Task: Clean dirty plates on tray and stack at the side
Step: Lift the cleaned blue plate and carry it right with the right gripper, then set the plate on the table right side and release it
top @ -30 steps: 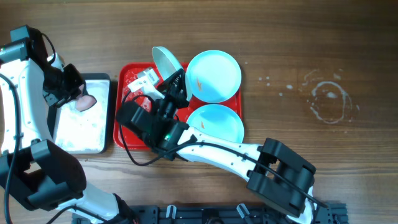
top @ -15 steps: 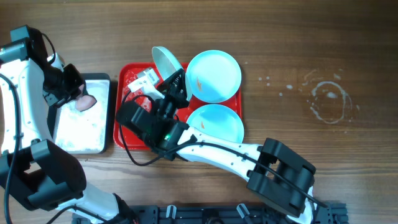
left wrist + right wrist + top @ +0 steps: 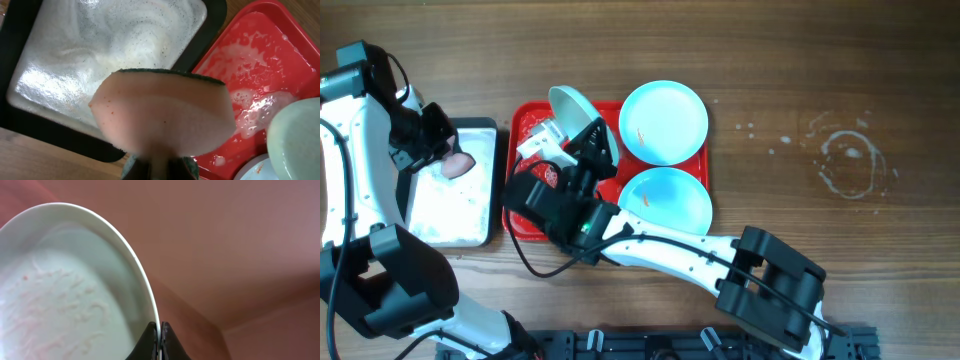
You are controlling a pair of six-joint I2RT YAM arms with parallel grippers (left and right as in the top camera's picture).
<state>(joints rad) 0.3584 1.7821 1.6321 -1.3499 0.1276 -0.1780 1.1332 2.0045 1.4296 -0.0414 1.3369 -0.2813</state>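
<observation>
Plates (image 3: pixel 663 122) are found at the red tray (image 3: pixel 527 120): two laid flat on its right half, and a tilted plate (image 3: pixel 573 108) pinched by its rim in the right end effector (image 3: pixel 160 337). A pink sponge (image 3: pixel 165 112) is clamped by the left end effector (image 3: pixel 159 167) over the metal tray (image 3: pixel 75 65).

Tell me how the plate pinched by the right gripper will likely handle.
Probably stiff: the plate shows no bend though the right gripper pinches only its rim. Likely slippery: it looks glossy, and foam smears the tray nearby. Held tilted by one edge, it could swing or slip out.
</observation>
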